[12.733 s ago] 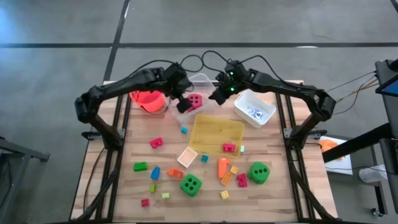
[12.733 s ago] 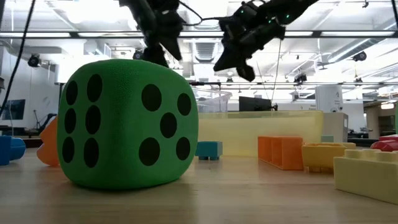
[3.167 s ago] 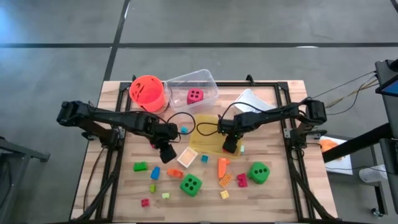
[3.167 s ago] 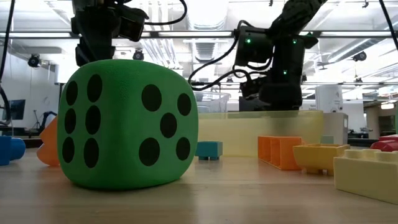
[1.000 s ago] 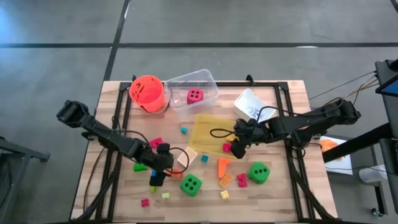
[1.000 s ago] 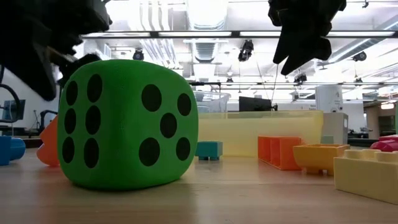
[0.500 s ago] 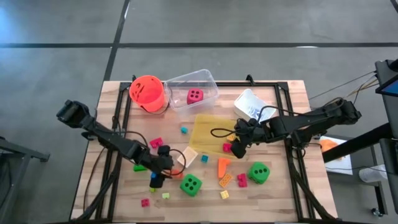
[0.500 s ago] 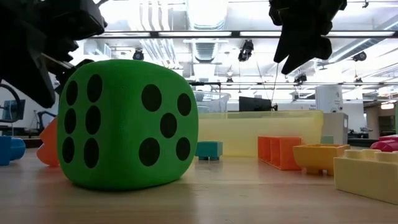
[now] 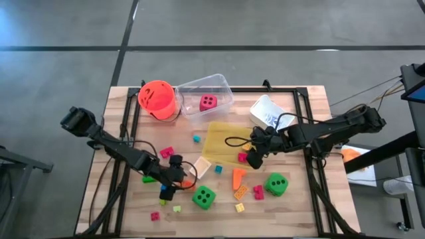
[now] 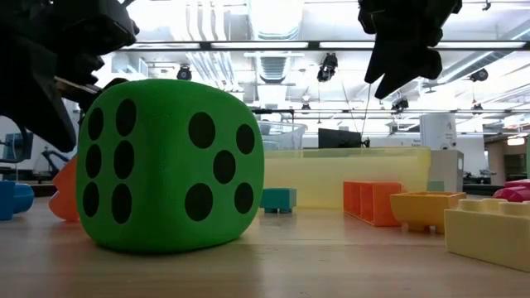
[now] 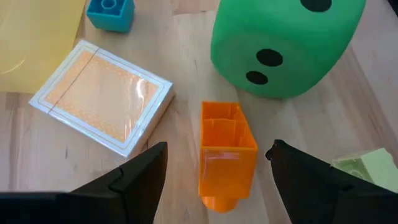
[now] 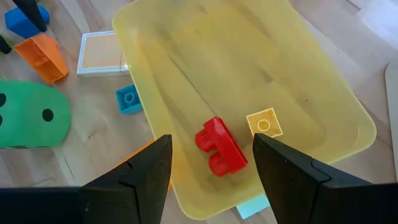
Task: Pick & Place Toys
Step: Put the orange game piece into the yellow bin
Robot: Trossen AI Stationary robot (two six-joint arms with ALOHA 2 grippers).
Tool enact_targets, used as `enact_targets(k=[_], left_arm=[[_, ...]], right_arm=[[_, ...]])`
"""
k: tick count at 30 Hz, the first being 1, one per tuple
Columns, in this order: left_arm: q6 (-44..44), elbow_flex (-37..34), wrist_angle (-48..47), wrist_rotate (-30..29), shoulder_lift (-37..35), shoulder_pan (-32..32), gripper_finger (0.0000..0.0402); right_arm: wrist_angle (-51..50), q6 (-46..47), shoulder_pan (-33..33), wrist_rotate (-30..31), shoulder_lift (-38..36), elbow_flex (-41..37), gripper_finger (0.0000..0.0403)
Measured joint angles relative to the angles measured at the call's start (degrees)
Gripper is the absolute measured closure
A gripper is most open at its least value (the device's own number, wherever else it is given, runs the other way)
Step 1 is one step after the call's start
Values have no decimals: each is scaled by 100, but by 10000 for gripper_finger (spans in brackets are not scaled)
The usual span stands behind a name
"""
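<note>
Little is changed since half a second ago. An orange block (image 11: 225, 152) is straddled by the left gripper (image 11: 214, 171), jaws wide and empty, beside the green die (image 11: 286, 40). Farther off, the right gripper (image 12: 208, 165) is held open over the yellow tray (image 12: 298, 81), where the red block (image 12: 219, 146) lies ungrasped.

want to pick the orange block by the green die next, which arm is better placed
Left. Its pincer is open and hangs right over the orange block, a finger on either side. The right pincer is open above the yellow tray, over a red block, farther away.
</note>
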Motion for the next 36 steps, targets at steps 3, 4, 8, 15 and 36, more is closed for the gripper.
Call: enact_targets(k=[3, 4, 8, 15, 36], left_arm=[[4, -12, -3, 0, 0, 0, 126], [5, -12, -1, -1, 0, 0, 126], [28, -36, 21, 0, 0, 0, 126], [-59, -117, 374, -1, 191, 0, 126], [-104, -6, 449, 112, 739, 0, 263]], right_arm=[[2, 0, 0, -6, 0, 0, 181], [2, 0, 0, -9, 0, 0, 181], [2, 0, 0, -8, 0, 0, 181], [14, 0, 0, 0, 0, 0, 181], [37, 26, 0, 2, 0, 0, 181]])
